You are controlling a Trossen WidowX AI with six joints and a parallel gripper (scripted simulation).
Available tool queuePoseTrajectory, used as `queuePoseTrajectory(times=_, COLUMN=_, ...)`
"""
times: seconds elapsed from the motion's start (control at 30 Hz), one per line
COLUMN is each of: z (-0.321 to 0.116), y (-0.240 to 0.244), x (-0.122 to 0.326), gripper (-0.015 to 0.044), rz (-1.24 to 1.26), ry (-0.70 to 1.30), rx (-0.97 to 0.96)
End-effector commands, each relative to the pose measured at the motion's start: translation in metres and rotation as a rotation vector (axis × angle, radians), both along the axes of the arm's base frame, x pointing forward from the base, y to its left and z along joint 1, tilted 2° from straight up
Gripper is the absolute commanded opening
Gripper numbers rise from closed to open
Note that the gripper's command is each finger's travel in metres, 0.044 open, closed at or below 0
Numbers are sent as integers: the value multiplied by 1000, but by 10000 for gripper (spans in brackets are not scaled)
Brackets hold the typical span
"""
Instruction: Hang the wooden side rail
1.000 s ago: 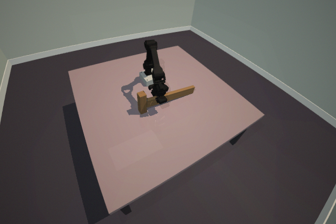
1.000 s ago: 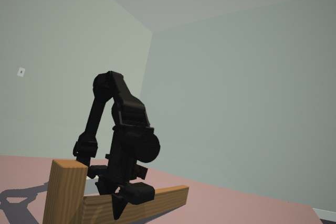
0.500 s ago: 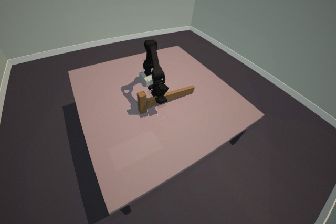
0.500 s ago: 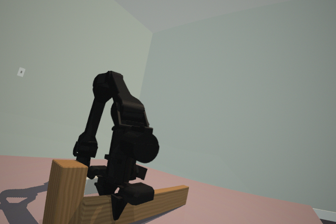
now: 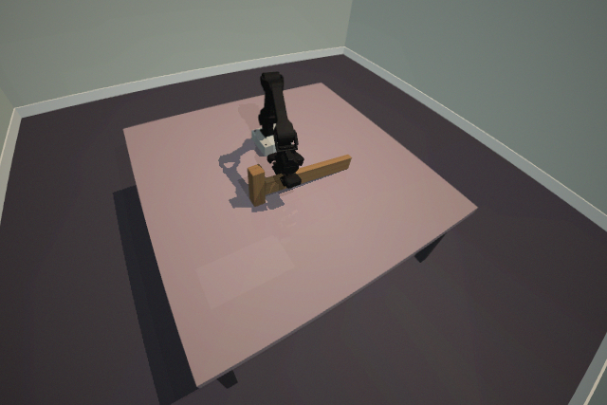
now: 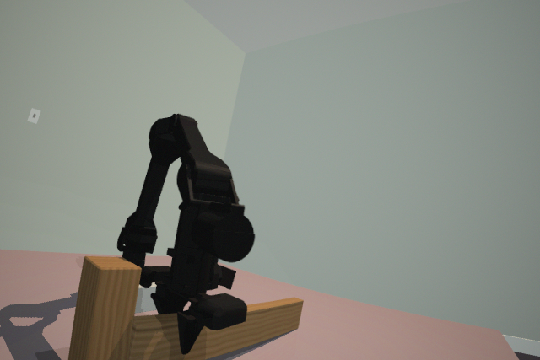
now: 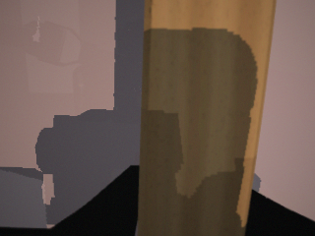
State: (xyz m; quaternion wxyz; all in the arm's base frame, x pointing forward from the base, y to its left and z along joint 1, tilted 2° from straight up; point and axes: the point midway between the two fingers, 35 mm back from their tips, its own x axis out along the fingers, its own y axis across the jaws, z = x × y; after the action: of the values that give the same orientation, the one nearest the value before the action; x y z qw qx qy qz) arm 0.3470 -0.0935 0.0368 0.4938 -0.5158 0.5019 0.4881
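Note:
The wooden headboard post (image 5: 255,186) (image 6: 105,308) stands upright near the middle of the pink table (image 5: 342,244). The wooden side rail (image 5: 325,166) (image 6: 266,316) (image 7: 207,74) runs from the post out to the right, and its near end meets the post's side. The hooks, the slot and the pins are hidden. My gripper (image 5: 289,177) (image 6: 202,325) is shut on the rail from above, a short way from the post, with one finger on each long side. In the wrist view the rail fills the middle, partly in shadow.
The arm's pale base block (image 5: 263,144) sits on the table just behind the post. The table (image 6: 392,338) extends well beyond the rail on all sides. Dark floor and grey walls surround it.

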Motion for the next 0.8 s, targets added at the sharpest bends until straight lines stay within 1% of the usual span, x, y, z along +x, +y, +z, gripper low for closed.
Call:
queuePoseTrajectory(times=0.0, z=3, y=-2, x=1, gripper=0, rz=5, ry=-5, rx=-5)
queuePoseTrajectory(times=0.77, z=4, y=-3, x=3, gripper=0, rz=5, ry=-5, rx=-5)
